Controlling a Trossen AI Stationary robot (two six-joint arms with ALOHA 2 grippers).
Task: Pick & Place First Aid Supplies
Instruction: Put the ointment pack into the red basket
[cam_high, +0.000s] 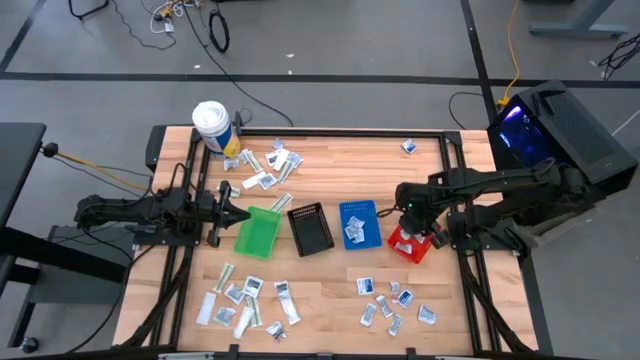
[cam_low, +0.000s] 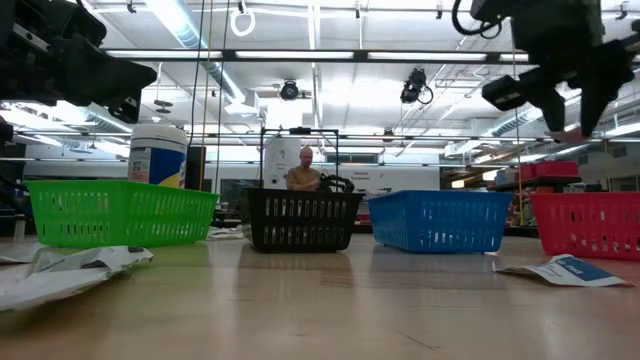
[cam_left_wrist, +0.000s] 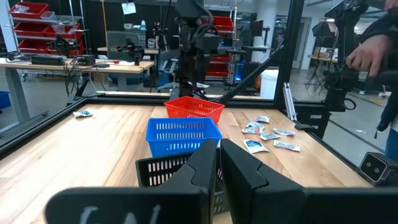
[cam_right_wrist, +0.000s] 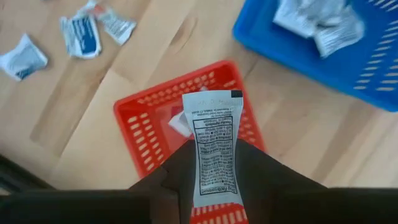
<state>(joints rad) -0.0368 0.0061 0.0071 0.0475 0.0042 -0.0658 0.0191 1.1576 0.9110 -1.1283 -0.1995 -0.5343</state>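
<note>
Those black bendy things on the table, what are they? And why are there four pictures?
They are two robot arms. Each ends in a two-finger pincher called an end effector. One picture looks down from above, one looks across from table height, and two come from little cameras on the arms' wrists.

On the wooden table stand four small baskets in a row: a green basket, a black basket, a blue basket and a red basket. Lots of small packets lie scattered about, and a white tub stands in a corner.

The right end effector is pinching one white packet with tiny print, right above the red basket. The left end effector is shut and holds nothing; it waits beside the green basket.
</note>
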